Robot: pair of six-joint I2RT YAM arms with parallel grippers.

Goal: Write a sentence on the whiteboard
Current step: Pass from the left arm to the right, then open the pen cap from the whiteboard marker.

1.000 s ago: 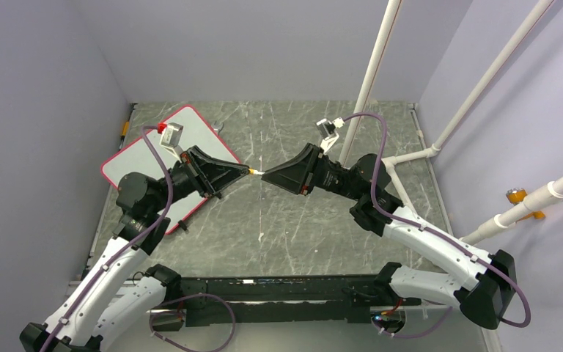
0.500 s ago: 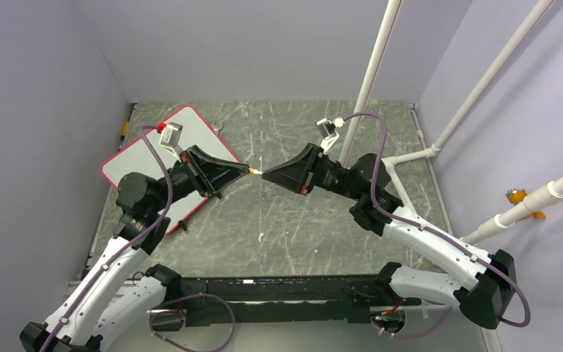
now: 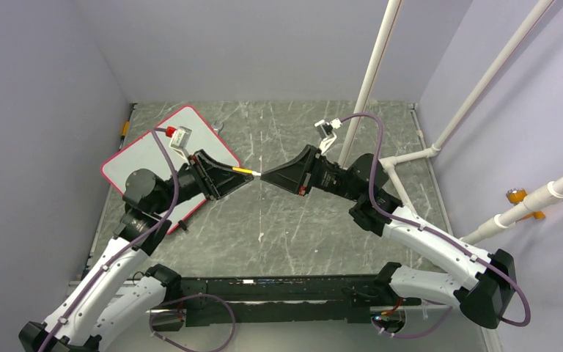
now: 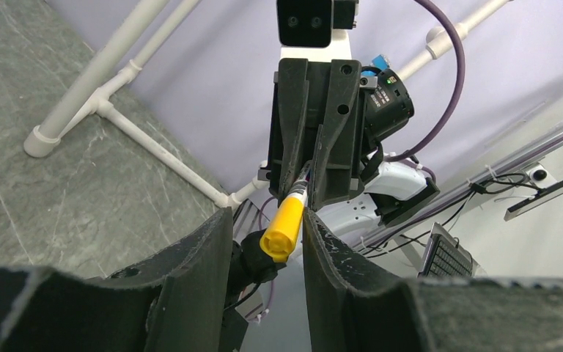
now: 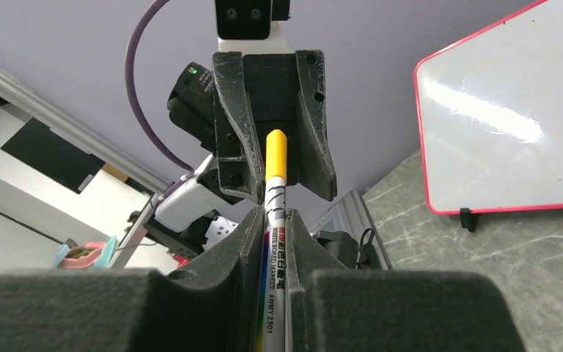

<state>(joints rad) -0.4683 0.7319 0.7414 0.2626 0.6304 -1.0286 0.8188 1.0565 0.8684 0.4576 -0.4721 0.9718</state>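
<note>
The whiteboard (image 3: pixel 143 158) stands tilted at the table's back left, white with a red-pink frame. It also shows in the right wrist view (image 5: pixel 498 132), and no sentence is visible on it. Both arms meet in mid-air above the table's middle. My right gripper (image 3: pixel 265 176) (image 5: pixel 273 216) is shut on the white barrel of a whiteboard marker (image 5: pixel 275 242). The marker's yellow cap (image 3: pixel 242 171) (image 4: pixel 284 227) points at my left gripper (image 3: pixel 227 172) (image 4: pixel 264 220). That gripper is open, with the cap lying between its fingers and a gap on one side.
White PVC pipes (image 3: pixel 372 73) rise from the table at the back right, with more pipes (image 3: pixel 528 205) along the right wall. Purple walls close in the left, back and right. A small black clip (image 3: pixel 181 227) sits at the board's near edge.
My left gripper has opened, so more of the yellow cap shows. The right arm has hardly moved.
</note>
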